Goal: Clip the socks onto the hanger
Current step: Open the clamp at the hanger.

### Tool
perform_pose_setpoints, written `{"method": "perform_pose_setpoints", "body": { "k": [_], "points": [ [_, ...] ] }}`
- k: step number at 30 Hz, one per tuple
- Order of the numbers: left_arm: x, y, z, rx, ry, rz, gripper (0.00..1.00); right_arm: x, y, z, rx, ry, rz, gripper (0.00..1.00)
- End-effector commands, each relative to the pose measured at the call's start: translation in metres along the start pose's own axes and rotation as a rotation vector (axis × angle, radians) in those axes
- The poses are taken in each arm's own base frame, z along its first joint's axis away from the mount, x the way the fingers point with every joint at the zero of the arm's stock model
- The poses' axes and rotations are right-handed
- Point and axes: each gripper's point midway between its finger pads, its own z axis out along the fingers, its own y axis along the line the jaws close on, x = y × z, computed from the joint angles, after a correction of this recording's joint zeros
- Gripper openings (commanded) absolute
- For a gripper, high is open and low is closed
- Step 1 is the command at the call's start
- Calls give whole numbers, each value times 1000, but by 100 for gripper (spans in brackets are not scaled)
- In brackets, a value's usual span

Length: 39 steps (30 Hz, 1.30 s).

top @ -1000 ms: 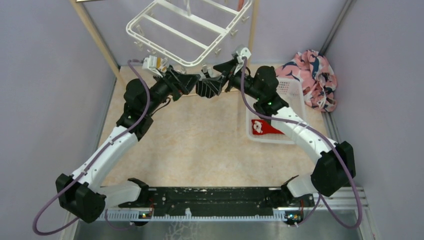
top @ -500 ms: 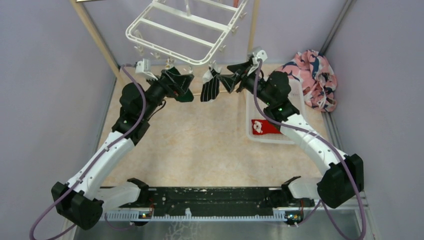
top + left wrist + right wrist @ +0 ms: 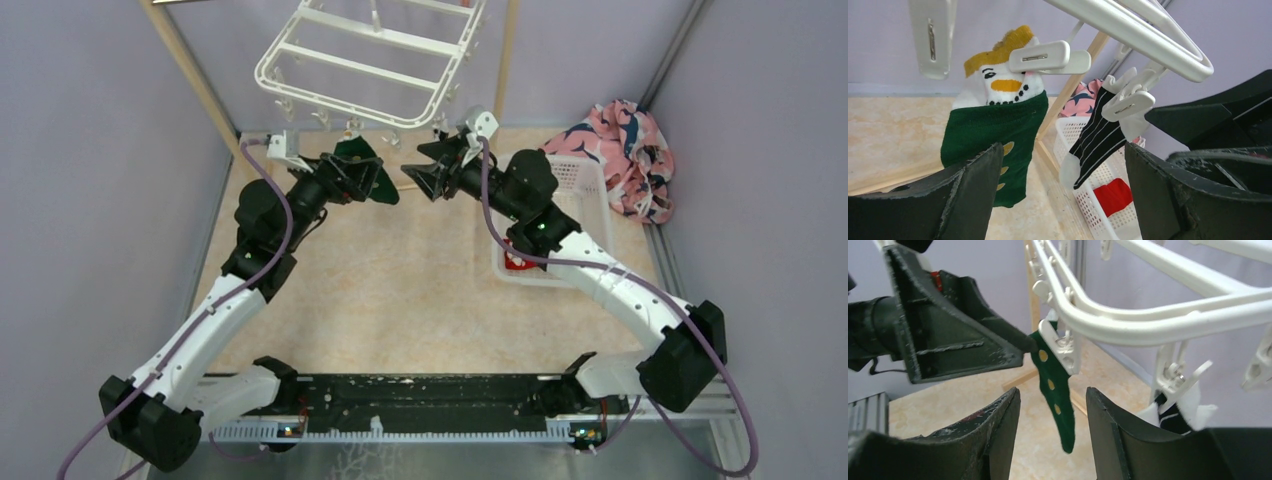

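The white hanger (image 3: 370,60) hangs tilted from the wooden rack. The dark green sock (image 3: 993,125) with a yellow tip hangs from one of its clips (image 3: 1040,55). The black striped sock (image 3: 1098,140) hangs from a clip (image 3: 1128,102) further along. The red sock (image 3: 1113,195) lies in the white basket (image 3: 1073,135). My left gripper (image 3: 1063,185) is open and empty, just below both hanging socks. My right gripper (image 3: 1053,435) is open and empty, facing the green sock (image 3: 1055,390), with the black sock (image 3: 1173,420) at its right finger. In the top view both grippers (image 3: 380,180) (image 3: 415,175) meet tip to tip under the hanger's near edge.
The basket (image 3: 585,185) stands at the back right, with a bit of red sock (image 3: 513,262) showing under my right arm. A pink-and-navy cloth heap (image 3: 625,150) lies behind it. Wooden rack poles (image 3: 195,80) (image 3: 505,60) rise on either side of the hanger.
My right gripper has let go of the black sock, which now hangs from its clip, and has moved left under the hanger. My left gripper moved slightly toward the near side. The hanger has swung.
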Motion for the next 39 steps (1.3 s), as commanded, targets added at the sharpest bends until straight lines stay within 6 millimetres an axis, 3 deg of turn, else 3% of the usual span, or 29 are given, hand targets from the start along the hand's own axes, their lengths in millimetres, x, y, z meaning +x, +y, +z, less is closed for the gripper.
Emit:
{"method": "perform_pose_setpoints", "body": {
  "k": [1, 13, 22, 23, 31, 39],
  "points": [
    [-12, -2, -4, 5, -55, 36, 95, -30, -11, 17, 20, -68, -63, 51],
    [-12, -2, -2, 8, -52, 48, 95, -21, -30, 46, 53, -39, -133, 58],
    [-10, -2, -2, 10, -47, 49, 96, -22, -27, 54, 21, -49, -139, 49],
    [-11, -2, -2, 9, -48, 49, 96, -23, -27, 54, 18, -53, -139, 47],
    [-10, -2, -2, 9, -45, 49, 96, -28, -20, 51, -9, -68, -130, 1],
    [-15, -4, -5, 17, -66, 63, 96, -28, -16, 42, -13, -63, -131, 0]
  ]
}}
